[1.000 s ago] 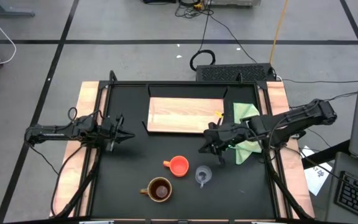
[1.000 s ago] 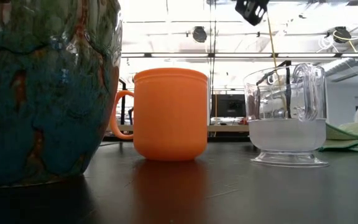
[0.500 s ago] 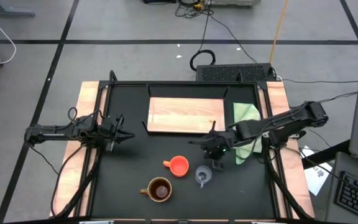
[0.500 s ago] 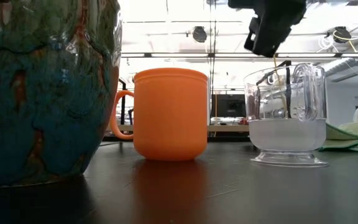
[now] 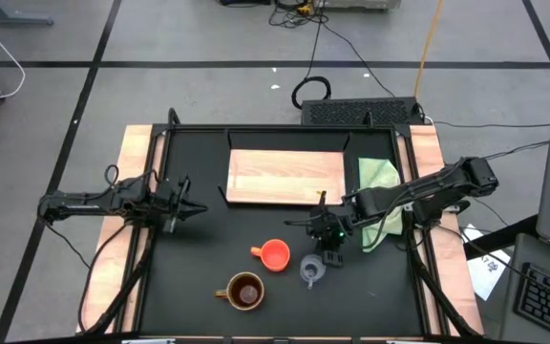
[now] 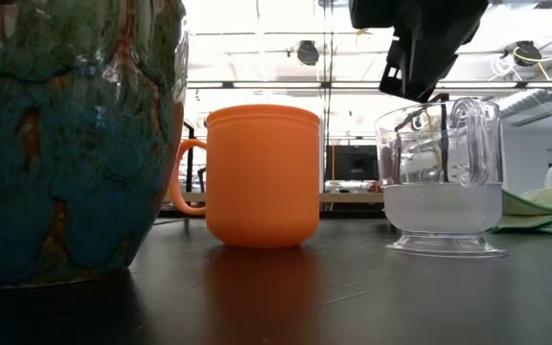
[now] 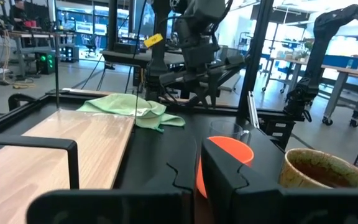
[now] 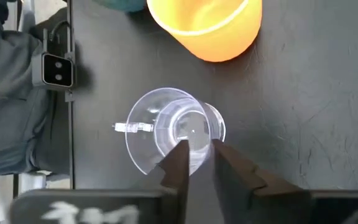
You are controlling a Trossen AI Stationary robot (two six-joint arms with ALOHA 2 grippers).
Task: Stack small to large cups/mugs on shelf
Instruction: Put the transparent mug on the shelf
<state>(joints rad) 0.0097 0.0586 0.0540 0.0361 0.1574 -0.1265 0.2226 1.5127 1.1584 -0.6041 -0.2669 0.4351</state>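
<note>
1. The black worktop (image 5: 199,248) carries everything, with an arm reaching in from each side.
2. The shelf (image 5: 285,176), a flat light-wood board, lies at the far middle of the worktop with nothing on it. A light green cloth (image 5: 378,177) lies just beside its right end.
3. The left pincer (image 5: 187,207) hangs over the left part of the worktop, well apart from the cups; its wrist view shows the two dark fingers almost pressed together, pinching nothing.
4. The right pincer (image 5: 330,250) is over the near middle of the worktop, pointing down at the glass cup. In its wrist view the fingers (image 8: 178,167) are a little spread, with a narrow gap between them, right above the cup's right-hand rim; whether they touch the glass I cannot tell.
5. The brown mug (image 5: 244,290) stands nearest the front edge, upright, handle to the left.
6. The orange cup (image 5: 274,254) stands upright behind and slightly right of the mug, its handle also to the left.
7. The small clear glass cup (image 5: 312,270) stands upright just right of the orange cup, near but not touching it, directly under the right pincer.
</note>
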